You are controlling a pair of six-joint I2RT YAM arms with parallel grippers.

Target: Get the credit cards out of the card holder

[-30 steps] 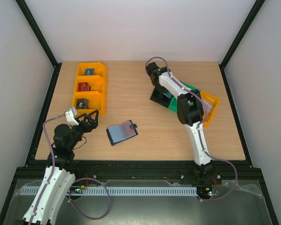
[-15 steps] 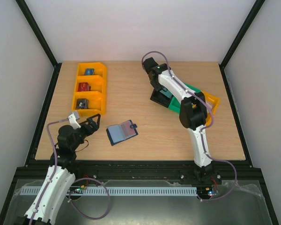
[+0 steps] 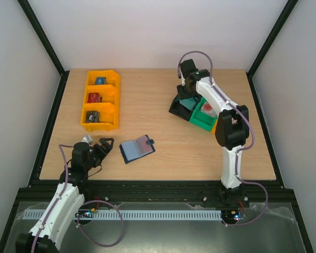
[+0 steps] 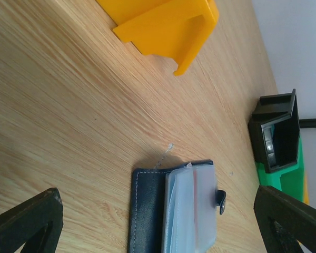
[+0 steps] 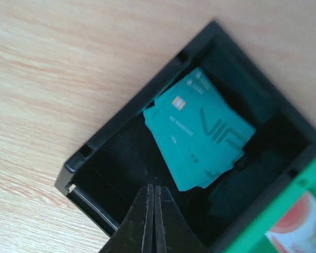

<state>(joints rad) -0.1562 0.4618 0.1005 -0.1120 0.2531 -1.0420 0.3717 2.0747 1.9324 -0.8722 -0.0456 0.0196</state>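
The card holder point(image 3: 137, 149) lies open on the wood near the front, a dark navy cover with pale frosted sleeves point(image 4: 197, 211) and a small tab. My left gripper point(image 3: 106, 146) sits low just left of it, open; its fingers point(image 4: 29, 221) stand wide apart with the card holder between and ahead of them, untouched. Several teal credit cards point(image 5: 200, 129) lie stacked in a black bin point(image 5: 121, 124). My right gripper point(image 5: 154, 188) hangs over that bin, shut on nothing, just beside the stack.
An orange three-compartment bin point(image 3: 101, 100) with small items stands at the back left. A green bin point(image 3: 205, 117) holding a red and white item touches the black bin point(image 3: 180, 107) on its right. Bare wood point(image 3: 158, 89) lies between the bins.
My right arm rose over the black bin and its gripper closed. My left arm dropped lower and nearer the front edge, still open beside the card holder.
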